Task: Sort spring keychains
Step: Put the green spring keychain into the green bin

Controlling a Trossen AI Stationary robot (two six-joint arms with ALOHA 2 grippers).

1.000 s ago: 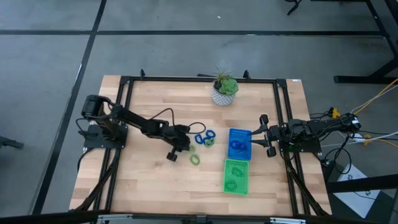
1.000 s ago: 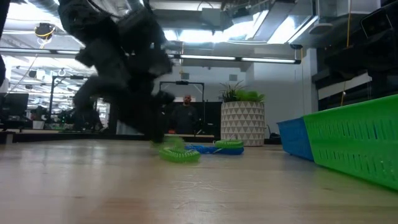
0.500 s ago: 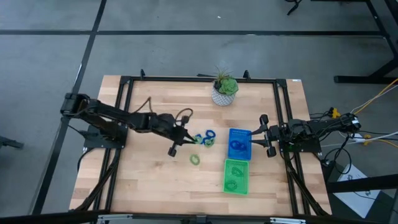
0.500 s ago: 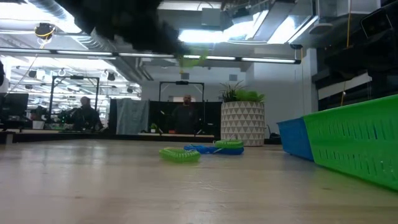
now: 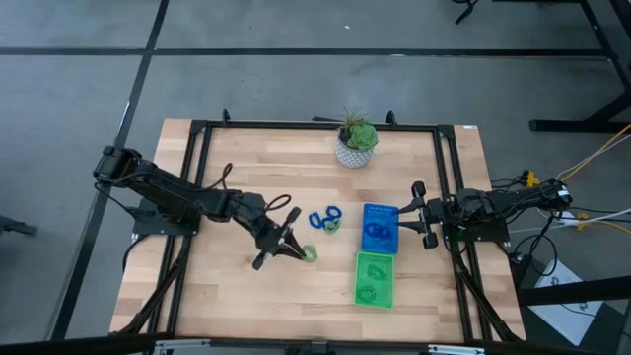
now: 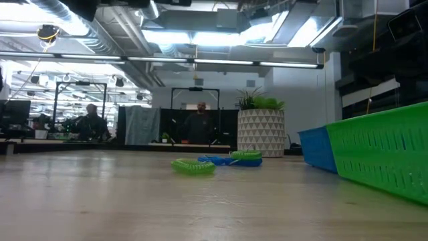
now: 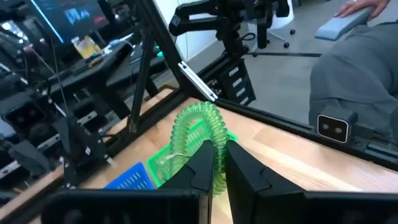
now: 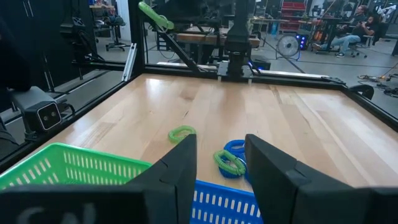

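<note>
My left gripper (image 5: 293, 248) hangs high over the table's middle, shut on a light green spring keychain (image 7: 199, 127), which also shows as the keychain (image 8: 152, 14) in the right wrist view. Another green keychain (image 6: 194, 166) lies flat on the wood. Just beyond it lie blue keychains (image 5: 321, 219) with a green one (image 8: 229, 163). The blue tray (image 5: 380, 228) and green tray (image 5: 374, 279) each hold coils of their own colour. My right gripper (image 5: 422, 215) waits open at the table's right side, beside the blue tray. My left gripper pinches the green keychain between its two fingers at one side of the coiled loop (image 7: 216, 163). The rest of the loop stands out beyond the fingertips. The keychain is lifted clear, well above the table.
A potted plant (image 5: 356, 144) stands at the far edge's middle. A black frame (image 5: 197, 177) runs along the table's sides. Bare wood lies left of the keychains and along the near edge. People sit in the room beyond the table.
My left gripper was down at the keychains a second ago. It has risen out of the low view with a green keychain, lifting it clear, and has swung toward the near edge. The keychains left on the table have stayed where they were.
</note>
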